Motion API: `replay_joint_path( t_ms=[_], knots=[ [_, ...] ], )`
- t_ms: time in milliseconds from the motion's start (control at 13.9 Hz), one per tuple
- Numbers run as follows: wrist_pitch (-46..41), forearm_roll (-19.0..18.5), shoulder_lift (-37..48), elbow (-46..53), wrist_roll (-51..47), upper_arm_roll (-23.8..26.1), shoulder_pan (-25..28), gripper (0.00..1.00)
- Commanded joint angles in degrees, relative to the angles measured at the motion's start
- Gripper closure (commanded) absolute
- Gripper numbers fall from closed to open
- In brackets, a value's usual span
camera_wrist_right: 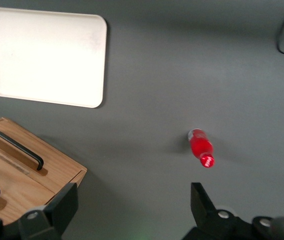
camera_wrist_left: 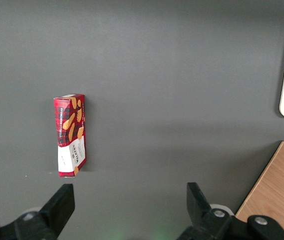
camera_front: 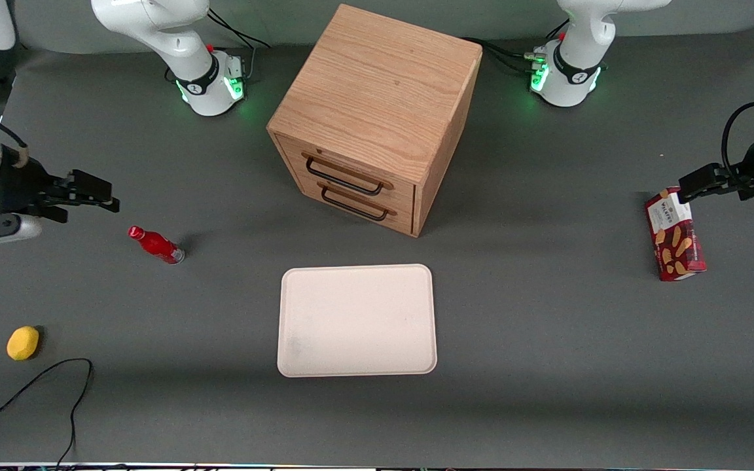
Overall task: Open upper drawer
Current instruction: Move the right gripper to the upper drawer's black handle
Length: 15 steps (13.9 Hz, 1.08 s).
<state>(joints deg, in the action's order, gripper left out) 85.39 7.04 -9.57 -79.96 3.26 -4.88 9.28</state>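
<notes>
My gripper [camera_front: 105, 196] hangs at the left edge of the front view, over bare table – jaws spread wide, holding nothing, touching nothing. The red bottle [camera_front: 156, 244] lies just below it in the frame. The upper drawer [camera_front: 345, 174] sits shut in the wooden cabinet [camera_front: 377, 91] at top centre, black handle facing the white tray [camera_front: 357, 320] – well apart from me.

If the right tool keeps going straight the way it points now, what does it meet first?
The table top: the right tool, fingers open, points almost straight down; the red bottle lies nearer the front camera. Height is unclear.
</notes>
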Motion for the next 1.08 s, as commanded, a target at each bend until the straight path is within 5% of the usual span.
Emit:
replay_joint_path(
  t_ms=[0,574,1004],
  knots=[
    [-0.8,1.4,-4.7,5.9,3.9,-0.5,4.0,0.0],
    [-1.5,16.3,-7.9,5.8,27.5,0.8,7.2,0.0],
    [-2.3,16.3,-11.3,5.1,29.4,4.7,10.8,0.0]
  ],
)
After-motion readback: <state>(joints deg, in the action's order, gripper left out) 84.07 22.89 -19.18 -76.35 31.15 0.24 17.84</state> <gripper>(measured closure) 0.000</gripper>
